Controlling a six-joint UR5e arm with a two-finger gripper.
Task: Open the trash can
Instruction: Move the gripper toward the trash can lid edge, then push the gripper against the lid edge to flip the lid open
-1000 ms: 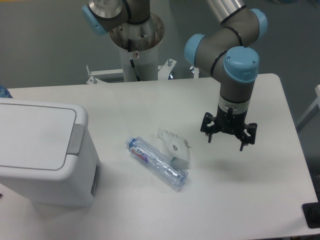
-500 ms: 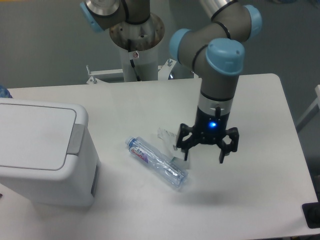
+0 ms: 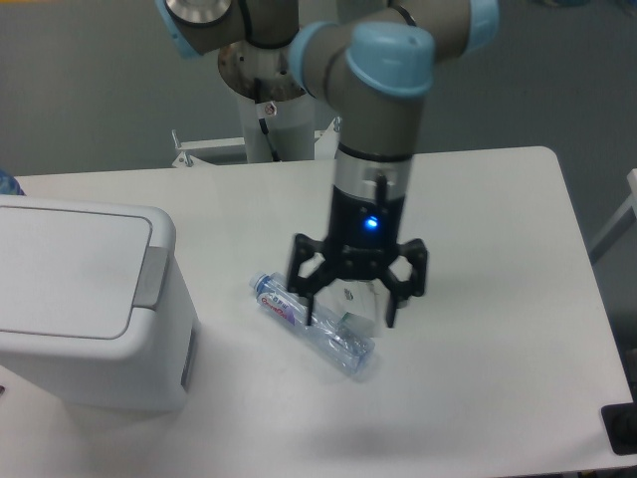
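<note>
Camera view from the fixed station shows the large boxy white plastic trash can [image 3: 85,309] with rounded corners at the table's near-left end, its flat white lid down and flush, and the grey push tab [image 3: 149,277] on the rim facing the middle of the table. Judging by that, the lid has not been released yet, and the step in hand looks like the approach toward the can.

To the right of the trash can, well apart from it, the black two-finger gripper [image 3: 350,302] hangs above the table with its jaws spread wide and nothing between them, a blue light glowing on its wrist. Just under it, also right of the can, lies a clear plastic bottle [image 3: 312,324] with a blue cap, on its side, with a crumpled clear wrapper [image 3: 356,304] touching it; neither belongs to the task.

The next move seemingly calls for carrying the gripper across to the can's right rim, over the bottle without clipping it, then setting a fingertip squarely on the grey tab and pressing down until the lid springs.

The white rectangular table [image 3: 498,249] is matte and smooth. Behind it stands the arm's white pedestal [image 3: 274,124] against a plain grey-green wall.
</note>
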